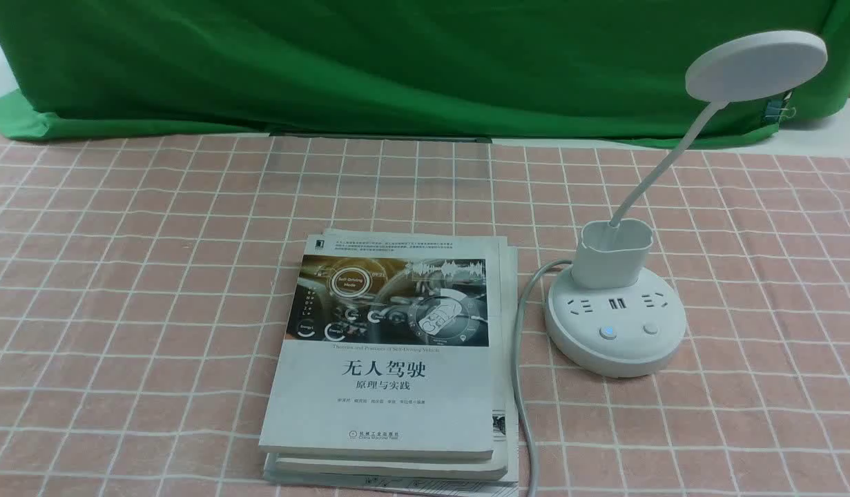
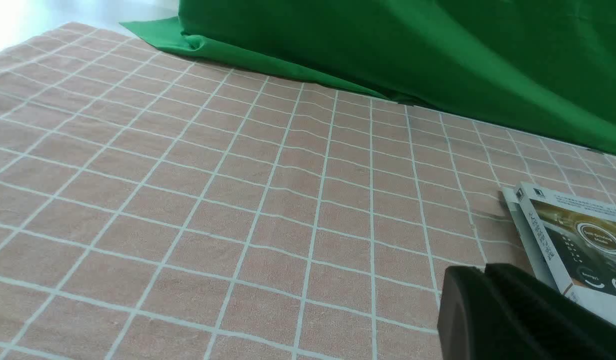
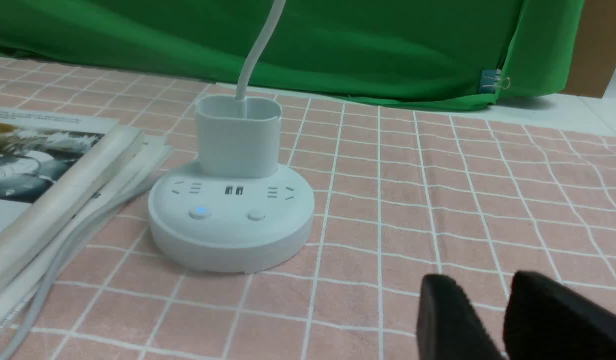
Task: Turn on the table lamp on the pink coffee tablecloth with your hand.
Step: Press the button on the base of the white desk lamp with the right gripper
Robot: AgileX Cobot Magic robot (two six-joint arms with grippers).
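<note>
The white table lamp (image 1: 614, 324) stands on the pink coffee tablecloth (image 1: 121, 276) at the right. Its disc head (image 1: 756, 65) is up on the gooseneck and looks unlit. The puck base (image 3: 231, 220) has two buttons: the left button (image 3: 200, 212) glows blue, the right button (image 3: 256, 216) is plain. My right gripper (image 3: 485, 282) is open and empty, low over the cloth, on the near right of the base and apart from it. My left gripper (image 2: 484, 269) is shut and empty, over the cloth to the left of the books. Neither gripper shows in the front view.
A stack of grey-white books (image 1: 390, 359) lies left of the lamp, and shows in the left wrist view (image 2: 573, 240) too. The lamp's grey cord (image 1: 521, 386) runs along the books' right edge to the front. A green backdrop cloth (image 1: 397, 62) closes the back.
</note>
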